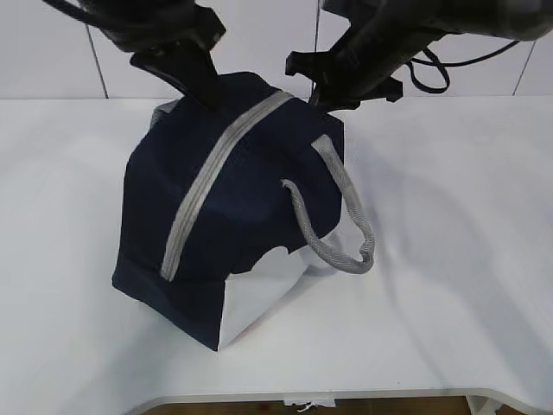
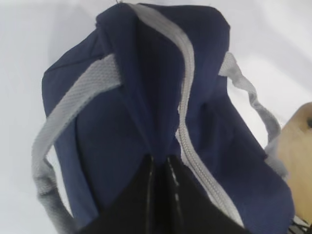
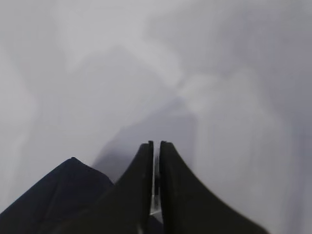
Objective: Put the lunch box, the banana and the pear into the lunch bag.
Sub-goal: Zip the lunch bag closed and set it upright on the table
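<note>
The lunch bag [image 1: 233, 216] sits zipped at the tabletop's [image 1: 458, 259] centre; the left gripper [image 2: 159, 163], jaws pressed together, pinches navy fabric at its 11 o'clock corner; the right gripper [image 3: 155, 161], jaws nearly together, clamps something small and pale at 1 o'clock.

Both arms showing matte black w/ angular housings; left black plastic claw [image 1: 210, 97] and right black plastic claw [image 1: 321, 102] tapering to slim fingers; black cables [image 1: 429, 71] looping behind right arm.
</note>
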Tool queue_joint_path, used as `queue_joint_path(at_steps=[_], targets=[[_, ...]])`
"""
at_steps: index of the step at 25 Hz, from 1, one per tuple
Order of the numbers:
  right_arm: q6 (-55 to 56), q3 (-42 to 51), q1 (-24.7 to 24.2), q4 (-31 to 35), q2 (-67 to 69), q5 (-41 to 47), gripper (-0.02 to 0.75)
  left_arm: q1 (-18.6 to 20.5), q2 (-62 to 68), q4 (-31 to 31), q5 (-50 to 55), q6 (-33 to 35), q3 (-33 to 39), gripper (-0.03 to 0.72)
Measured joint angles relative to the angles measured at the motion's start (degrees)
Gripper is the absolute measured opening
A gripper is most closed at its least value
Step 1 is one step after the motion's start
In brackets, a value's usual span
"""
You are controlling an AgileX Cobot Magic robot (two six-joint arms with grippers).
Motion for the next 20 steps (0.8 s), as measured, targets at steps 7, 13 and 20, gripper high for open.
queue_joint_path(at_steps=[7,13,20], targets=[[-0.45,0.0,-0.14,-0.56,0.03,0.0,0.32,0.0,4.83,-1.02,-2.8,0.21,-0.53,-0.002],[-4.05,-1.24,-0.14,-6.62,-1.27,4.15,0.412,0.0,5.83,-1.25,-3.31,0.21,-0.59,0.106],[-4.92,-7.36,-0.14,-12.17,-5.32,15.61,0.416,0.0,5.57,5.34,-0.53,-0.15,-1.78,0.298]])
